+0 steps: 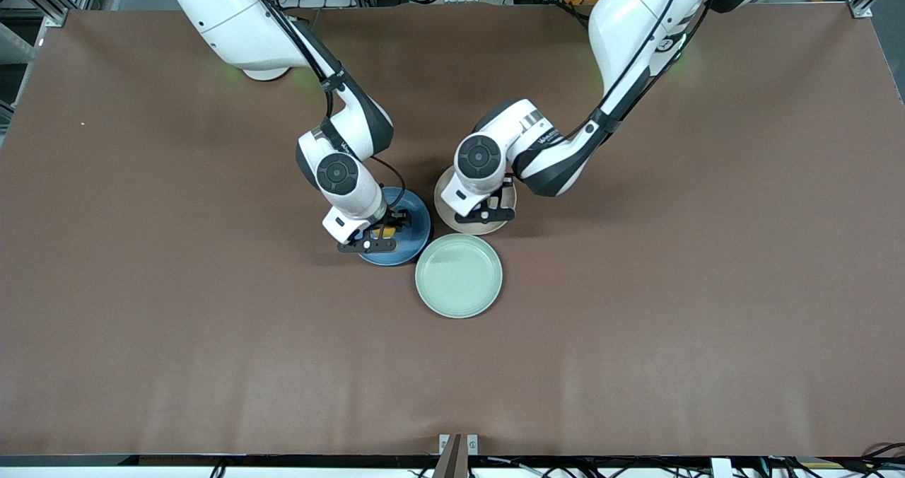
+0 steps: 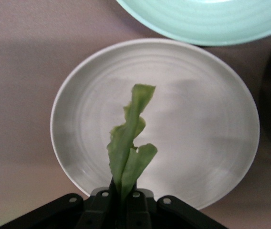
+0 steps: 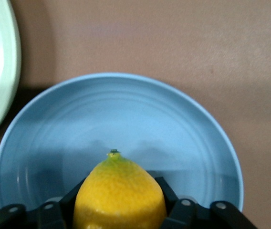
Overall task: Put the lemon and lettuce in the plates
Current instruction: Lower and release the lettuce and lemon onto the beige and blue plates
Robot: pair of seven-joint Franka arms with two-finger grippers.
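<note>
Brown counter (image 1: 141,308) fills the front frame, three plates bunched at centre.

Mint-green plate (image 1: 459,275): lowest of the three in the frame, just below centre, nothing in it. Its rim also shows at the top edge of the left wrist frame and at the upper left of the right wrist frame.

Blue plate (image 1: 417,232): up and to the left of the mint one in the frame, close beside it, partly covered by the right arm's wrist. Right wrist frame shows only the pincer's shadow on the plate floor.

Beige plate (image 1: 445,213): up and to the right of the blue one in the frame, mostly hidden under the left arm's wrist. In the left wrist frame its floor is bare.

Right pincer (image 1: 380,235): over the blue plate, fingers clamped on the lemon (image 3: 119,193), stem tip pointing out across the plate.

Left pincer (image 1: 486,213): over the beige plate, fingers pinched nearly together on the base of the lettuce (image 2: 128,140), leaf hanging above the plate middle.
</note>
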